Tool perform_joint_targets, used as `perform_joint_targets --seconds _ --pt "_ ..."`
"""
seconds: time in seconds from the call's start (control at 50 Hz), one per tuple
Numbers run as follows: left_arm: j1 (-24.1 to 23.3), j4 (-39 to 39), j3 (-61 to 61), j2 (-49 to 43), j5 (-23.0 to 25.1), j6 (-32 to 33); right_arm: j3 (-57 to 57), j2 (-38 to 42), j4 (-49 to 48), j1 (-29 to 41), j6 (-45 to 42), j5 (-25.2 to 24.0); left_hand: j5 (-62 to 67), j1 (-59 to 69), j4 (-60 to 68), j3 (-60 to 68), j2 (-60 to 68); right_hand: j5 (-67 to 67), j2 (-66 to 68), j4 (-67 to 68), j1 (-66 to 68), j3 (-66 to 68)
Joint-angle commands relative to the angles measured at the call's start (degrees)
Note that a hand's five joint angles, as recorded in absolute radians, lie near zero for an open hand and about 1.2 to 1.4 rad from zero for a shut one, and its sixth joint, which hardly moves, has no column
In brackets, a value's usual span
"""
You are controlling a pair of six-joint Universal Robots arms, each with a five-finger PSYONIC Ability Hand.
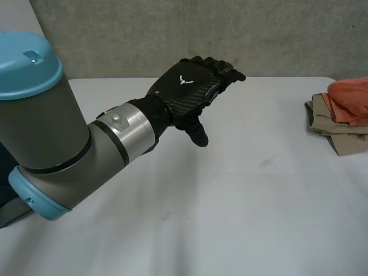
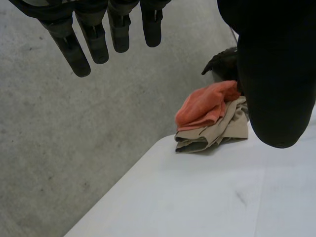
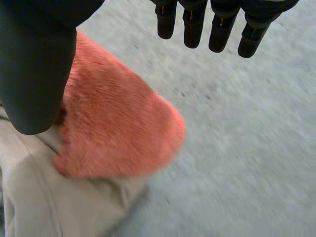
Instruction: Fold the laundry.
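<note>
A folded orange towel (image 1: 349,98) lies on top of a crumpled beige cloth (image 1: 339,135) at the right edge of the white table (image 1: 230,201). My left hand (image 1: 187,86) hovers above the table's middle, well apart from the pile, open with straight fingers and nothing in it. In the left wrist view its fingers (image 2: 81,49) and thumb stand spread, with the orange towel (image 2: 205,106) and beige cloth (image 2: 222,131) far beyond them. My right hand (image 3: 192,24) hangs open just over the orange towel (image 3: 113,128), thumb beside the beige cloth (image 3: 49,197), holding nothing.
A grey concrete wall (image 1: 230,34) runs behind the table. The table's far edge (image 2: 148,158) passes close to the pile, with grey concrete beyond it. The left arm's big grey joint (image 1: 46,126) fills the near left.
</note>
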Motion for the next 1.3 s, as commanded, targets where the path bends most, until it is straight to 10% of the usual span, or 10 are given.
perform_joint_targets --seconds 0.02,0.12,0.28,0.46,0.6,0.82,0.88,0.94,1.3 --pt "-1.2 -0.1 -0.7 2.1 0.1 -0.2 0.0 -7.1 12.8 -4.3 -14.2 12.6 0.5 2.0 1.5 1.1 1.5 -2.8 -2.4 -2.3 -3.1 -2.4" --pt "-1.6 0.2 -1.2 4.0 0.1 -0.1 -1.1 -11.4 13.4 -3.2 -23.4 22.6 0.3 1.9 1.4 1.0 1.3 -2.8 -2.4 -2.3 -3.1 -2.4" --pt "0.6 0.2 -1.6 9.1 -1.7 0.1 6.9 -24.1 5.0 9.0 -15.8 18.0 -0.3 1.2 0.7 0.3 0.6 -2.8 -2.4 -2.3 -3.1 -2.4" --pt "18.0 0.0 -8.2 15.5 -8.1 4.8 28.2 -32.4 -10.7 25.0 -14.1 4.4 -1.9 -0.3 -0.8 -1.2 -0.9 -2.8 -2.4 -2.3 -3.1 -2.4" --pt "34.7 0.6 -15.8 11.1 -10.3 20.1 37.6 -31.4 -7.7 31.2 -17.7 4.7 -2.0 -0.5 -1.0 -1.4 -1.1 -2.8 -2.4 -2.3 -3.1 -2.4" --pt "45.9 4.7 -13.2 -12.4 -8.9 36.2 40.8 -26.0 0.1 31.8 -28.6 5.2 -2.5 -1.0 -1.5 -1.9 -1.6 -2.8 -2.4 -2.3 -3.1 -2.4" --pt "46.2 6.2 -11.6 -15.7 -6.5 36.1 41.1 -25.9 0.9 31.8 -29.8 5.2 9.7 11.2 10.7 10.3 10.6 -2.8 -2.4 -2.3 -3.1 -2.4" --pt "45.9 7.8 -11.3 -15.7 -4.0 35.9 41.7 -25.9 1.2 31.9 -30.3 5.2 67.1 68.6 68.1 67.7 68.0 -2.8 -2.4 -2.3 -3.1 -2.4" --pt "15.7 13.5 -2.9 1.1 -11.3 -1.6 41.6 -28.4 6.7 32.0 -29.4 11.3 67.3 68.8 68.3 67.9 68.2 -2.8 -2.4 -2.3 -3.1 -2.4"
